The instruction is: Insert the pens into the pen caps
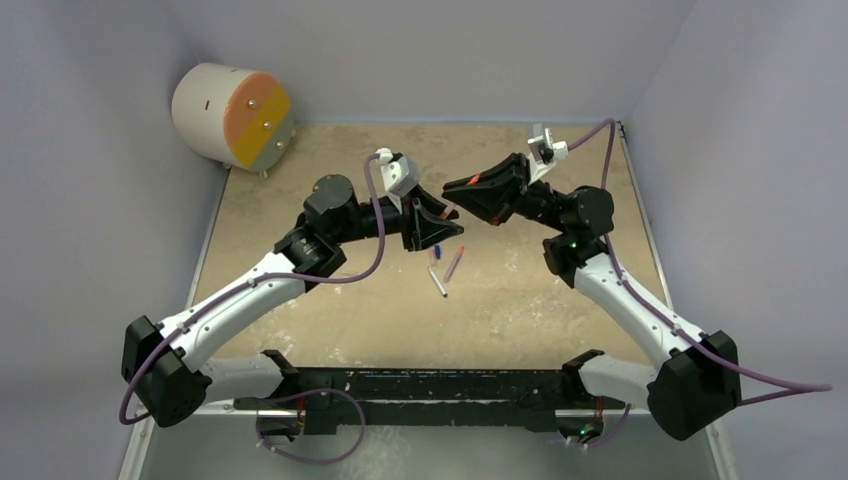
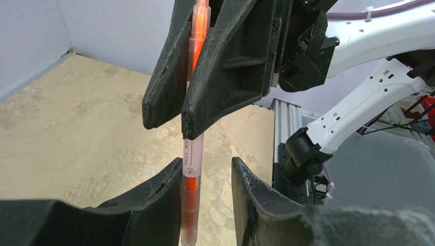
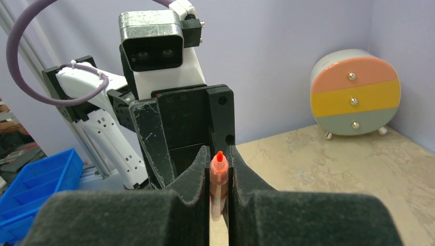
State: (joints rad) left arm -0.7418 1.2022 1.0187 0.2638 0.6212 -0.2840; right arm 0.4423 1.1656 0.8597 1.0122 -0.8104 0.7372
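While both arms meet above mid-table, right gripper (image 3: 219, 177) clamped tight on orange pen (image 3: 219, 165), bare tip poking out above fingers, barrel reaching past fingertips into partner's gap. Left gripper (image 2: 205, 171) part open around lower barrel, one finger touching, other apart, no grip yet; likely lining up for handover or steadier shared hold before capping. White pen (image 1: 438, 281), pink pen (image 1: 454, 263) and blue cap (image 1: 437, 251) lie close together on table (image 1: 560, 320) just below grippers. No pen seen capped yet

Pen (image 3: 219, 171) between right fingers (image 3: 196, 178), other pens (image 1: 438, 281) on table (image 1: 330, 310) below.
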